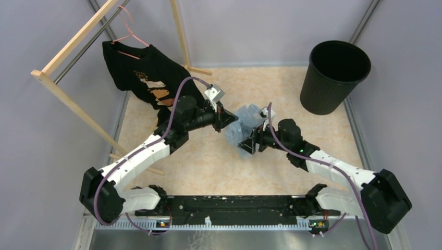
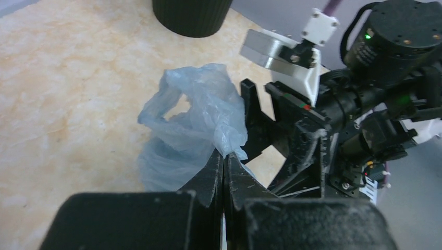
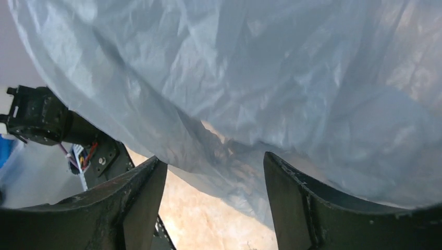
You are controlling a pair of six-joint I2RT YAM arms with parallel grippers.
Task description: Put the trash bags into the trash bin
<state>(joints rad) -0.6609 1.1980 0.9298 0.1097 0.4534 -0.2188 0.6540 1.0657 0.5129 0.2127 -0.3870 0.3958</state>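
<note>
The left gripper [image 2: 224, 156] has its jaws pressed together on a fold of the thin, wrinkly, translucent pale-blue plastic trash bag [image 2: 190, 125]. The bag is bunched over the middle of the mottled beige table [image 1: 208, 166], right between the two arms. The right gripper [image 3: 212, 160] is a different story: jaws spread wide, film billowing in front of them and dipping into the gap, nothing clamped.

The round black ribbed plastic trash bin [image 1: 326, 96] stands well apart at the far right corner, so the bag is not in it yet.

Now the risks! That single pinch holds only a thin edge of film (slippery stuff), and a quick swing could tear it or let it slide out. If the right gripper closes carelessly, it may catch just one layer, or nothing at all. And the bag is loose and wide. Carried low, its trailing folds could snag the rim or drape outside the bin instead of dropping in.
</note>
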